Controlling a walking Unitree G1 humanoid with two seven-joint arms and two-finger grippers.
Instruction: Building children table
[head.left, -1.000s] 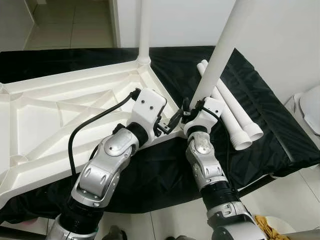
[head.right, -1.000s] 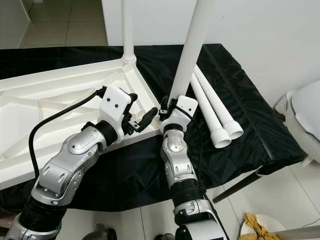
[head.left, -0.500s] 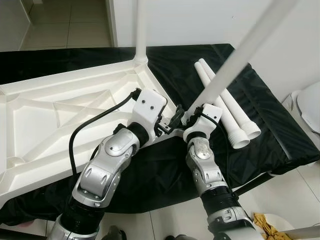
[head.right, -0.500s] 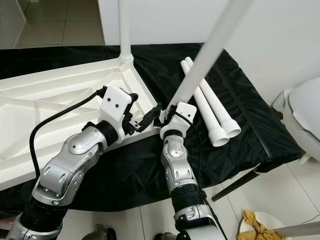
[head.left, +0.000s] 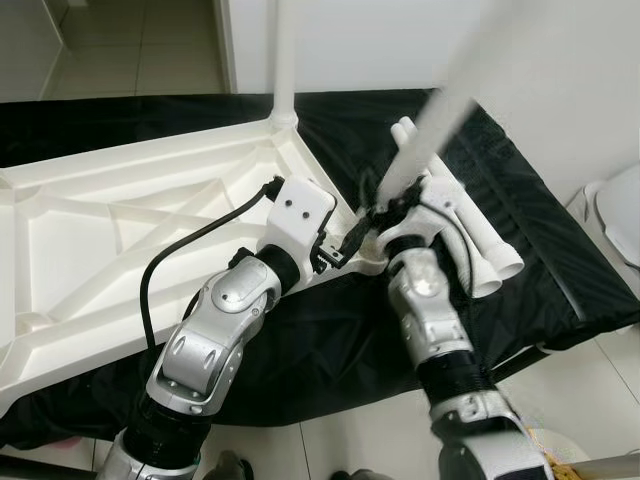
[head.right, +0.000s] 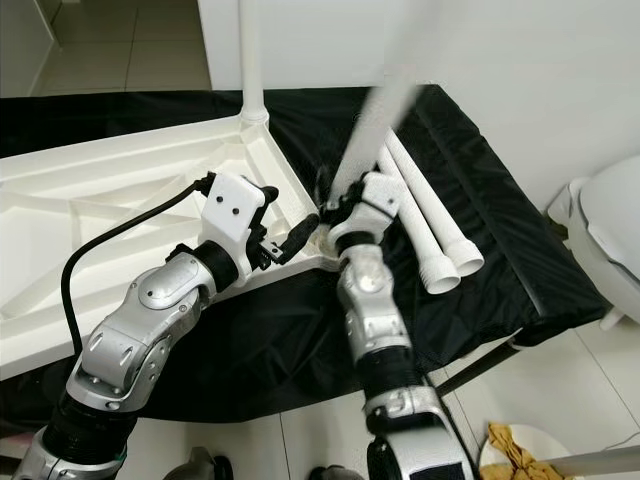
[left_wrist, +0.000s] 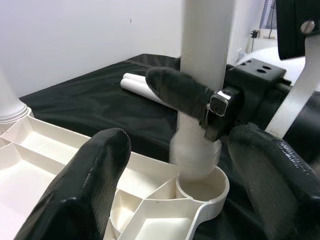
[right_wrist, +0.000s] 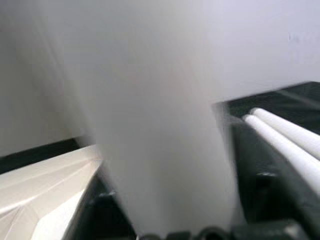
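Note:
The white table top lies upside down on a black cloth. One white leg stands in its far corner socket. My right gripper is shut on a second white leg, blurred with motion and leaning a little to the right. In the left wrist view the leg's lower end sits just above the near corner socket, with a right finger across it. My left gripper is open beside that socket, its fingers on either side of it and touching nothing.
Two spare white legs lie side by side on the cloth to the right. A white fixture stands by the wall at far right. Tiled floor shows through a doorway at the back left.
The held leg has swung from a strong rightward tilt to a lesser one. My right wrist has shifted slightly up. The left arm has not moved.

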